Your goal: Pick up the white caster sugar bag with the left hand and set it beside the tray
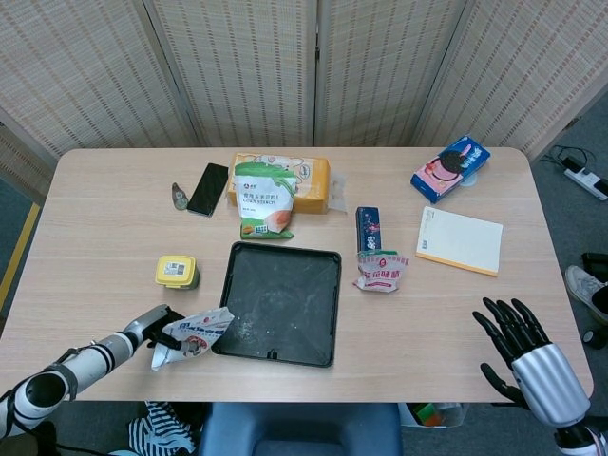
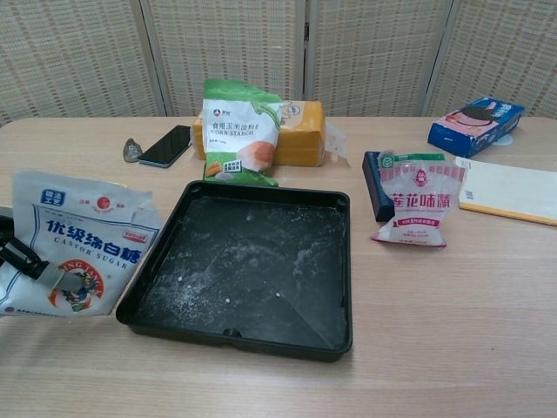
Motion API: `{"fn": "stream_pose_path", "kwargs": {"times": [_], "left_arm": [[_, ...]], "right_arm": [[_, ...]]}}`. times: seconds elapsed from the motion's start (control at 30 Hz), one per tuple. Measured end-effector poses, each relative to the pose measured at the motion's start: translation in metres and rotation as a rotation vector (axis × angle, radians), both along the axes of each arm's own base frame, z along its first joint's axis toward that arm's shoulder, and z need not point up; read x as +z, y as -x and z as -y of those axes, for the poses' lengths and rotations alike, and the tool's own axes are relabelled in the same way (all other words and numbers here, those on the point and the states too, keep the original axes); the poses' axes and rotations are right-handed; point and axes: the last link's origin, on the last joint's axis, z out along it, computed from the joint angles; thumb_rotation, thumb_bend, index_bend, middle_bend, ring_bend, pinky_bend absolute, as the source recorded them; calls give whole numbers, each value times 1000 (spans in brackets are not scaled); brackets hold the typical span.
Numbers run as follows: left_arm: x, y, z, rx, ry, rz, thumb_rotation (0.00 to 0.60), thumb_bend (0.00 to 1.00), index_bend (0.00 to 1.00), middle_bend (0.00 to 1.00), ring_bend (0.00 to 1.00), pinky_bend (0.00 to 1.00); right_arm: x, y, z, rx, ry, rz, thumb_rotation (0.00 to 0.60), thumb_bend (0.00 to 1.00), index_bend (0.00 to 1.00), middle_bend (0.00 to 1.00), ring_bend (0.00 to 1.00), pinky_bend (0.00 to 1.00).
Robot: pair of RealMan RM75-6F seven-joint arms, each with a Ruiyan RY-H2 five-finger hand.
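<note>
One caster sugar bag (image 2: 77, 248) is held tilted in the left hand, label facing front, beside tray (image 2: 252, 335)

White caster sugar bag (image 2: 77, 244) with blue lettering and a red emblem; square black plastic tray (image 2: 248, 261) dusted with white specks.

white sugar bag (image 2: 77, 252): "CASTOR SUGAR" | green-and-white bag (image 2: 238, 131): "CORN STARCH"
</note>
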Motion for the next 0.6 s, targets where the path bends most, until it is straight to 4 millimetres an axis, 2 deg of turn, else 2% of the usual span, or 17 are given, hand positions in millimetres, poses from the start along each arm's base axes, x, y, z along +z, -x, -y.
{"fn": "stream_pose_path", "kwargs": {"times": [0.17,0.3,0.5,0.57,0.6], "left_arm": [[2,27,-11,146,28,65,600,447,824,967,1000,1000],[-3,34,-14,198,0,102,600,436,750,904,1000,1000],[-7,46,-12,225,-18,115,600,404,710,840,1000,1000],[-8,49,-13,232,-26,119,600,385,650,773,1000,1000],[-8,50,-13,233,-30,121,600,370,585,704,1000,1000]], "right_arm": [[0,0,0,-3,2,0,600,355,0,0,0,0],[-1,0,0,-1,-1,-3,600,355,0,0,0,0],[0,0,0,-4,1,-2,600,355,0,0,0,0],[-1,0,0,-3,-1,-3,600,355,0,0,0,0],[-1,-1,0,-3,-2,-3,600,355,0,0,0,0]]}}
